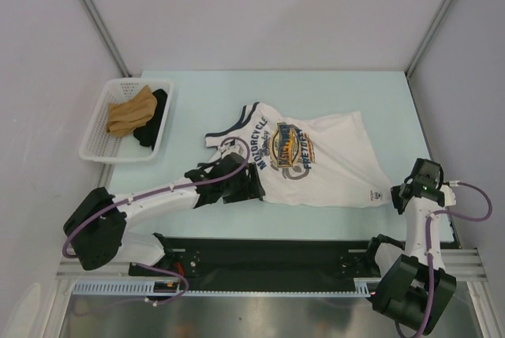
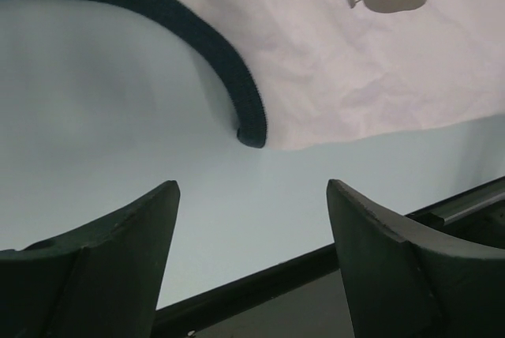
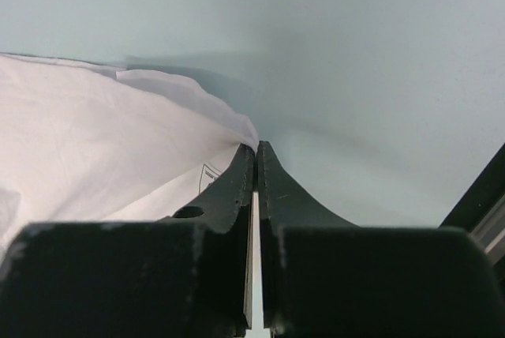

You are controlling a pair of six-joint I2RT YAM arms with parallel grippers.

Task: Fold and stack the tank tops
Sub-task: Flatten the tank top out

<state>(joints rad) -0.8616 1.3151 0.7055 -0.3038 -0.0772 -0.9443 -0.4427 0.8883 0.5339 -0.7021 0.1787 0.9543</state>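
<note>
One white tank top [image 1: 323, 156] lies flat on the pale table with its blue-and-orange print facing up and its neck to the left. My left gripper [image 1: 251, 188] is open and empty, low over bare table just short of the navy armhole trim [image 2: 229, 77] and the top's near edge [image 2: 355, 61]. The wrist view shows the jaws spread wide [image 2: 252, 196]. My right gripper [image 1: 397, 194] is shut on the hem corner of the tank top [image 3: 95, 133] at the near right. Its fingertips [image 3: 256, 147] pinch the white cloth, which rises to them.
A white basket [image 1: 93, 144] stands at the back left, holding a tan garment [image 1: 130, 113] and a black one [image 1: 158, 117]. The table's black front rail [image 1: 268, 255] runs close on the near side of both grippers. Grey walls close in the left, back and right.
</note>
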